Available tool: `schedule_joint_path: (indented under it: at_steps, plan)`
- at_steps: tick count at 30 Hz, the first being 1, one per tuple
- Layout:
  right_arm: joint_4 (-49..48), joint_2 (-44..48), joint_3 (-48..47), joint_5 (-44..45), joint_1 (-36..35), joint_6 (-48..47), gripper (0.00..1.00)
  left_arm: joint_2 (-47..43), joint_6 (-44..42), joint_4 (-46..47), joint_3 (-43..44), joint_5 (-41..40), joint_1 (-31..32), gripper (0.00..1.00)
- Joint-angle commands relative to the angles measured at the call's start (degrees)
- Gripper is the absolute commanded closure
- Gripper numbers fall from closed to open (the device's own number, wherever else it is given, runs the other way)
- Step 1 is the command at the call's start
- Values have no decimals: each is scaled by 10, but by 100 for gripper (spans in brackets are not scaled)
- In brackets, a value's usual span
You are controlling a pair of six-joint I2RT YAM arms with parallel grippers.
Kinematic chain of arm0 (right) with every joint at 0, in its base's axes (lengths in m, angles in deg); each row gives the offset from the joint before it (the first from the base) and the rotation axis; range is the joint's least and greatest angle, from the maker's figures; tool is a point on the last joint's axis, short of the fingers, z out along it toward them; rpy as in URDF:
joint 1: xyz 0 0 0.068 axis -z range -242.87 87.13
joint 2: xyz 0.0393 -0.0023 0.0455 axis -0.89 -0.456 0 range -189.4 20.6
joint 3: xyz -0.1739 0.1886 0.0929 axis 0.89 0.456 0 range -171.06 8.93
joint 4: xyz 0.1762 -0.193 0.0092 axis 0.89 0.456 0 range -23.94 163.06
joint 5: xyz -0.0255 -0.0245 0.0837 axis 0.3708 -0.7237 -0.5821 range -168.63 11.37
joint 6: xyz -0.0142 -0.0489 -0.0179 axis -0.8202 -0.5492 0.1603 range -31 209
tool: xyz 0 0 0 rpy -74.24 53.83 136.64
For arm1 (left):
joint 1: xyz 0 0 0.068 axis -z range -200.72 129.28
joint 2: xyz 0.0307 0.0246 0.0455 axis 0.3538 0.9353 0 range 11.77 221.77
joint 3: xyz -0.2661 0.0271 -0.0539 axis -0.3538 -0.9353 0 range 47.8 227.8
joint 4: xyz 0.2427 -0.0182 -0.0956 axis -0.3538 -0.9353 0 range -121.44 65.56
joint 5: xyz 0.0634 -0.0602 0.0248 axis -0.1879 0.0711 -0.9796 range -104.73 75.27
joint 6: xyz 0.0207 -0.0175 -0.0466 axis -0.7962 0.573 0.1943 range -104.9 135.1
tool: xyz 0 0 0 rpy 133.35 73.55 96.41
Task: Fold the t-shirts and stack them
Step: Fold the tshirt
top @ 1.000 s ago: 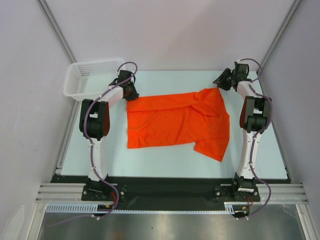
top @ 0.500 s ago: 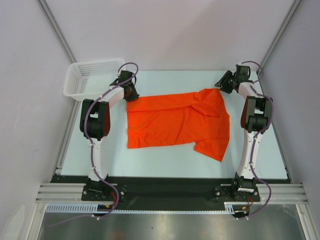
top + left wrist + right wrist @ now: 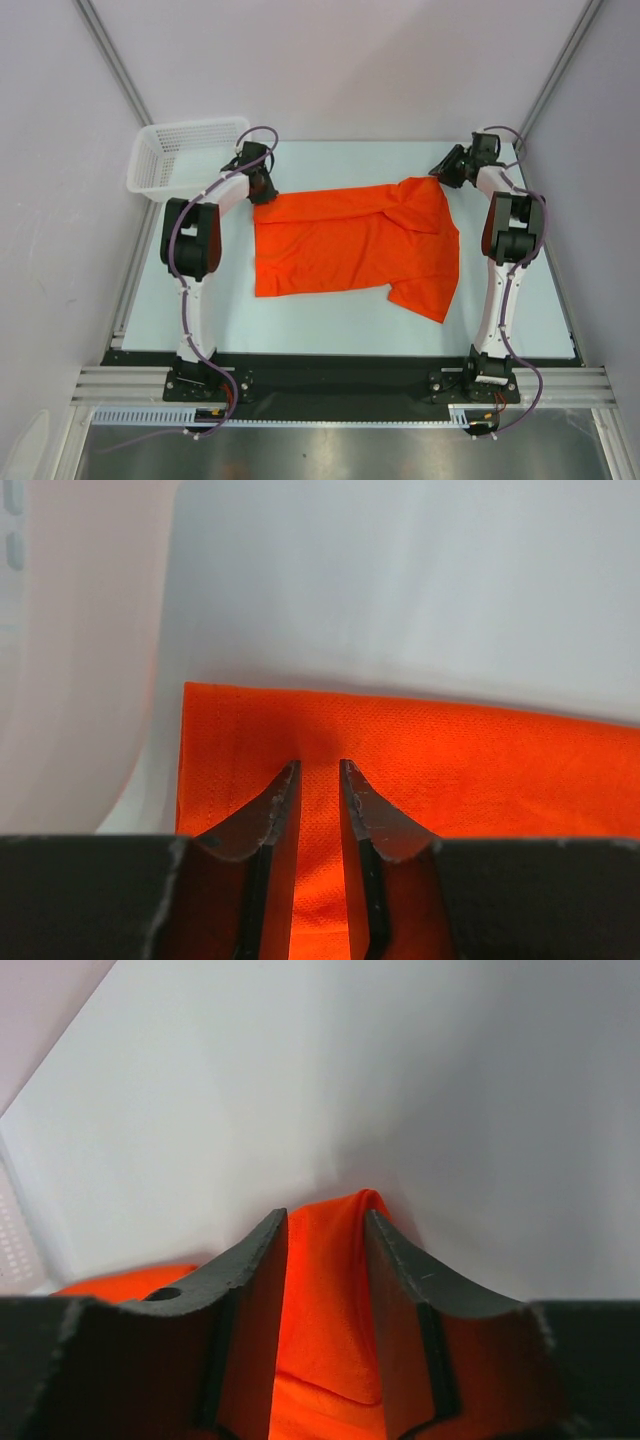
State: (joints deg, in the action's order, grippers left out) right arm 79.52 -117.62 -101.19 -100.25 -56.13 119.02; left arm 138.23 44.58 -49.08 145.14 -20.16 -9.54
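The orange-red t-shirt (image 3: 350,240) lies spread on the table, folded lengthwise, with one sleeve toward the front right. My left gripper (image 3: 262,191) is at its far left corner. In the left wrist view the jaws (image 3: 318,766) stand narrow on the cloth (image 3: 450,760), with a strip of it between them. My right gripper (image 3: 441,173) is at the shirt's far right corner. In the right wrist view a raised fold of cloth (image 3: 325,1260) stands between the still open jaws (image 3: 325,1216).
A white mesh basket (image 3: 180,150) stands at the back left corner, just left of my left arm. It shows as a pale blur in the left wrist view (image 3: 70,680). The enclosure walls stand close behind and beside both grippers.
My right wrist has shifted slightly down at the shirt's far right corner. The left arm and the shirt have not visibly moved.
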Motion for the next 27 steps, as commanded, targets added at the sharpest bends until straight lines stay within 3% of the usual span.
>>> schedule_joint_path:
  at_steps: [1,3,8,10,13,14,20,22,27]
  plan:
    - [-32,13,11,-14,-4,26,61,13,-6,-15,29,-17,0,73]
    - [-31,8,10,-14,-4,30,63,18,-6,-20,35,-18,1,73]
    - [-54,10,20,6,8,57,86,28,-7,-35,47,-34,5,74]
    - [-94,20,39,11,15,73,95,31,-3,-40,48,-47,7,75]
    - [-228,65,139,53,22,125,98,40,6,-57,55,-60,8,76]
    - [-274,72,161,58,22,148,99,41,8,-57,55,-59,8,76]
    - [-322,65,203,61,15,187,100,42,8,-56,55,-63,9,75]
    - [-321,69,210,57,15,183,92,40,6,-56,53,-63,9,76]
    - [-265,97,198,52,28,153,86,23,-3,-59,55,-70,10,73]
